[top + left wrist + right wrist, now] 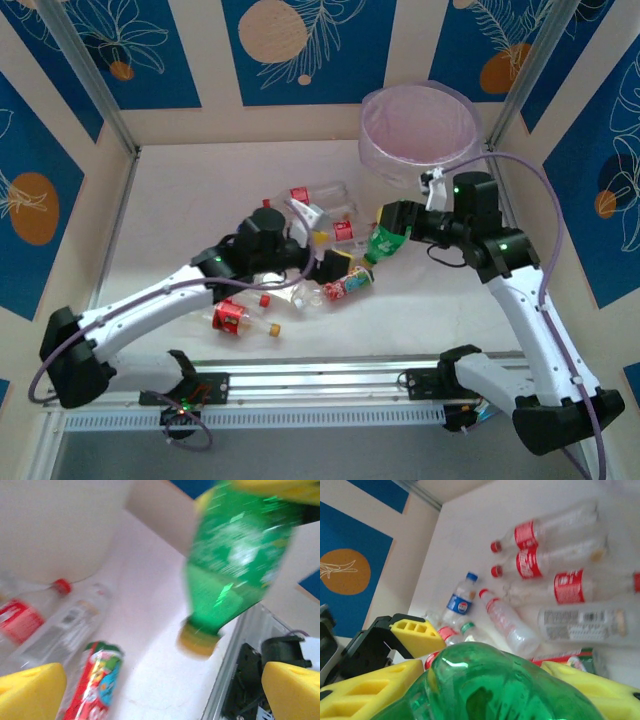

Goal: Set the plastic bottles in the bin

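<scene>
Top external view: the right gripper (392,230) is clamped on the green plastic bottle with a yellow cap (380,246), near-left of the round translucent lilac-lined bin (380,150). Carry it far-right, above the rim, before releasing. The left gripper (330,263) stands apart, empty.

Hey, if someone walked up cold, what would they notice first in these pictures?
The green bottle, clamped between the jaws of the right gripper, at centre. Next, the clear red-labelled bottles strewn across the table, and the pink-lined bin at the far right corner.
</scene>
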You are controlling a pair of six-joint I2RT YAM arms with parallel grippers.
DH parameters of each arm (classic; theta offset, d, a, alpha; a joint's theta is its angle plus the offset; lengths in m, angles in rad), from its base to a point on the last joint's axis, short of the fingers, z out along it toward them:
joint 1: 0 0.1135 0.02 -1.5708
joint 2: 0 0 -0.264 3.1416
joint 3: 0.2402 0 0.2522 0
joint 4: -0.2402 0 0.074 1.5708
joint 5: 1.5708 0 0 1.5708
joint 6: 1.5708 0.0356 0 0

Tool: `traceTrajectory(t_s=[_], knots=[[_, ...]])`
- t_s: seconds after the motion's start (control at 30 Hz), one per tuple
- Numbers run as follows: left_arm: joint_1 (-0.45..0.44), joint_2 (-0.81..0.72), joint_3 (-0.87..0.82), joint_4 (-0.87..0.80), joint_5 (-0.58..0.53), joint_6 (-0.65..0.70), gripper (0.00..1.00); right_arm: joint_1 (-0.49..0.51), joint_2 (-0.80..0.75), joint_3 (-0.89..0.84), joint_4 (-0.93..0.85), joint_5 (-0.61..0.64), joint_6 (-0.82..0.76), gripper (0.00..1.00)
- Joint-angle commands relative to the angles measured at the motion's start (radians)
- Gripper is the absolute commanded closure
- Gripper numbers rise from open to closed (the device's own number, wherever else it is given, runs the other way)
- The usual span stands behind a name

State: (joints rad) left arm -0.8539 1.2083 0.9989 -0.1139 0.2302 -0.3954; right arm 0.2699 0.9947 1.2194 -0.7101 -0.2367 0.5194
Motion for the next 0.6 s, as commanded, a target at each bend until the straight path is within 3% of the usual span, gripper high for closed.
traceTrajectory(t_s=[0.0,0.2,0.57], knots=[[0.109,-0.041,-0.011,-0.275,-0.083,-0.098,0.00,0.011,0.028,0.134,-0.033,0.064,-0.109,0.60],[0.256,-0.099,0.014,-0.610,-0.138,-0.167,0.03,-0.006,0.187,0.432,0.020,0.173,-0.206,0.61],[0.316,-0.200,0.027,-0.948,-0.189,-0.205,0.02,-0.159,0.626,0.885,0.004,0.284,-0.267,0.62]])
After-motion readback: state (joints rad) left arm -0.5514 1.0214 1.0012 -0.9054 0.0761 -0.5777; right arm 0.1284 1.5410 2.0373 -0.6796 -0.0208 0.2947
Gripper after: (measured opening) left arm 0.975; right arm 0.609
